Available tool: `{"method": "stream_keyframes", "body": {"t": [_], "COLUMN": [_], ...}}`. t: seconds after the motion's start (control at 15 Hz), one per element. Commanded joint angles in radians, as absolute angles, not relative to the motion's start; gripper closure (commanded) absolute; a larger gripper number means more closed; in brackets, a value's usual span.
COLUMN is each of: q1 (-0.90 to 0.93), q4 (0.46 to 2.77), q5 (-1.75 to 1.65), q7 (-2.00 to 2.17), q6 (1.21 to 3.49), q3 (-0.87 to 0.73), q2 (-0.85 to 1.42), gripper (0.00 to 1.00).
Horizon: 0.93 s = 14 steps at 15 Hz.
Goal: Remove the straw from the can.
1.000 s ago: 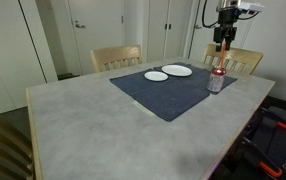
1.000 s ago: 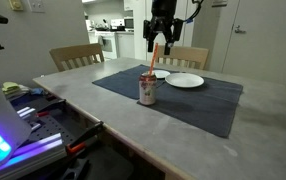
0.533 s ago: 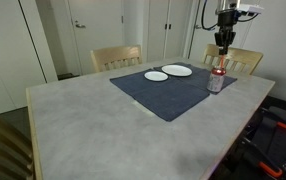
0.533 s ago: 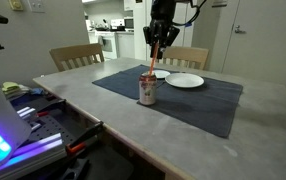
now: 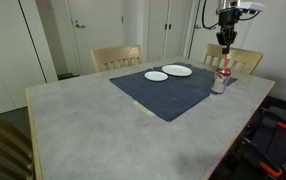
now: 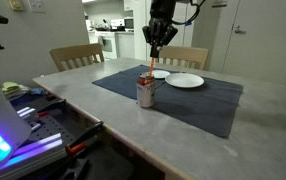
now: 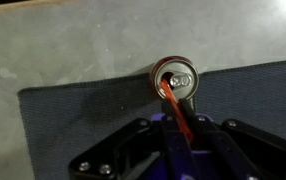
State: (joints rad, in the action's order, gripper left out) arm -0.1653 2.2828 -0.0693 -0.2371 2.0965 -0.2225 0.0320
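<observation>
The small silver can [image 5: 221,81] with a red band stands on the dark mat [image 5: 168,90] near the table's edge; it shows too in an exterior view [image 6: 147,92]. The thin red-orange straw [image 6: 153,64] rises from its opening, slightly tilted. In the wrist view the can's top [image 7: 176,76] lies straight below, and the straw [image 7: 169,98] runs from it up between my fingers. My gripper [image 6: 156,48] hangs above the can, shut on the straw's upper part, seen also in the wrist view [image 7: 182,128] and in an exterior view [image 5: 226,46].
Two white plates [image 5: 157,76] [image 5: 177,70] lie on the mat behind the can. Wooden chairs [image 5: 116,57] [image 5: 245,60] stand at the far side of the grey table [image 5: 83,120]. The table's edge runs close to the can.
My jaws have closed from wide open onto the straw. The arm has stayed above the can.
</observation>
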Motion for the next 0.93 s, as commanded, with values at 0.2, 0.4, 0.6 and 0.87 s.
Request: {"method": "stream_keyframes", "body": {"t": [0.2, 0.4, 0.6, 0.87], "q1": [-0.174, -0.167, -0.163, -0.16], "q4": [2.238, 2.259, 2.268, 2.283], "q5": [-0.134, -0.16, -0.16, -0.155], "q7": [-0.142, -0.078, -0.019, 0.03], "q6": [2.008, 1.979, 1.917, 1.848], "q3": [-0.21, -0.203, -0.191, -0.17], "q2": [0.006, -0.055, -0.111, -0.192], "gripper": [0.98, 0.98, 0.98, 0.98]}}
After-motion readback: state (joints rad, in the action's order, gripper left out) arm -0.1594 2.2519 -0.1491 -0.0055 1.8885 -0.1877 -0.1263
